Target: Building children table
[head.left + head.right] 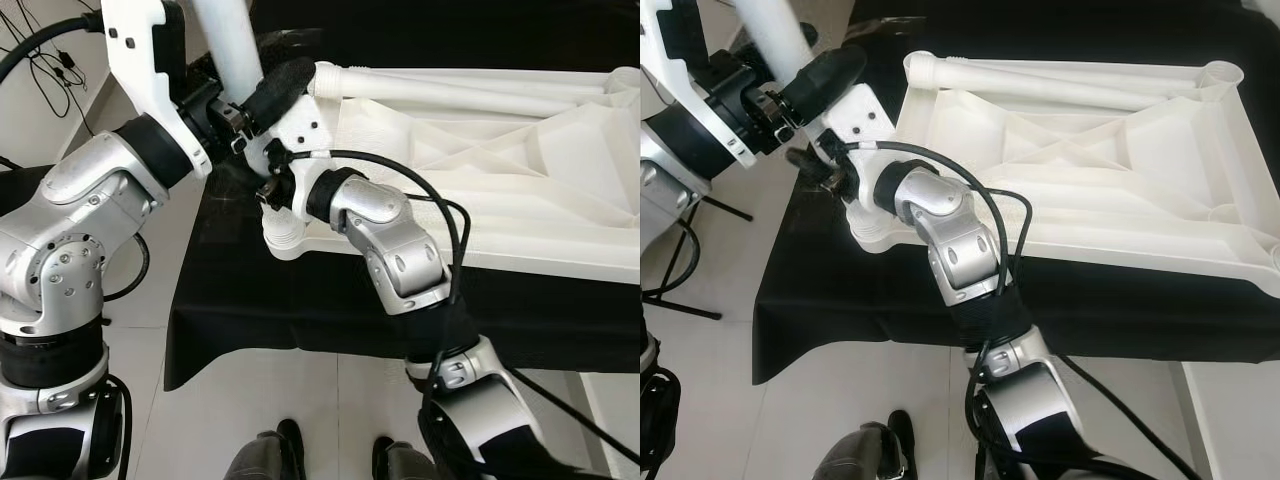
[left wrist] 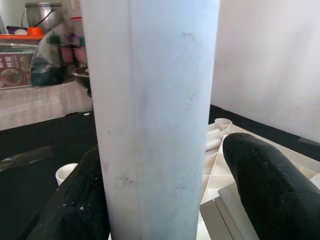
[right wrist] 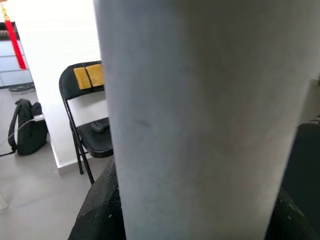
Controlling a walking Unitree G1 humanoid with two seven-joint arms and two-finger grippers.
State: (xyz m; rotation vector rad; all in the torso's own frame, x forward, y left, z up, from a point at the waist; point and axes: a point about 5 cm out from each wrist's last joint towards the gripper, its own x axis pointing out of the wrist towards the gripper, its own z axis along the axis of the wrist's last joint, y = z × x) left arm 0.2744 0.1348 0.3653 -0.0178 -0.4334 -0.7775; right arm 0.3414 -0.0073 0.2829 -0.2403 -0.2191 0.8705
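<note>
Both grippers pinch the white leg [image 1: 225,45], left gripper [image 1: 255,100] above right gripper [image 1: 825,165], over the corner socket [image 1: 283,232] of the upturned tabletop [image 1: 1090,160] on the black counter [image 1: 240,300]. We should keep it plumb (no tilt), then press straight down.

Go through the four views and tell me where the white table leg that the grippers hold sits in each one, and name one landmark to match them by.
Left eye view: white table leg rises at top centre, above the near-left corner socket.
Right eye view: the leg is at top left.
Left wrist view: the leg stands upright mid-picture, with black fingers on both sides.
Right wrist view: the leg spans the centre.
Shared landmark: the upturned white tabletop on the black cloth.
</note>
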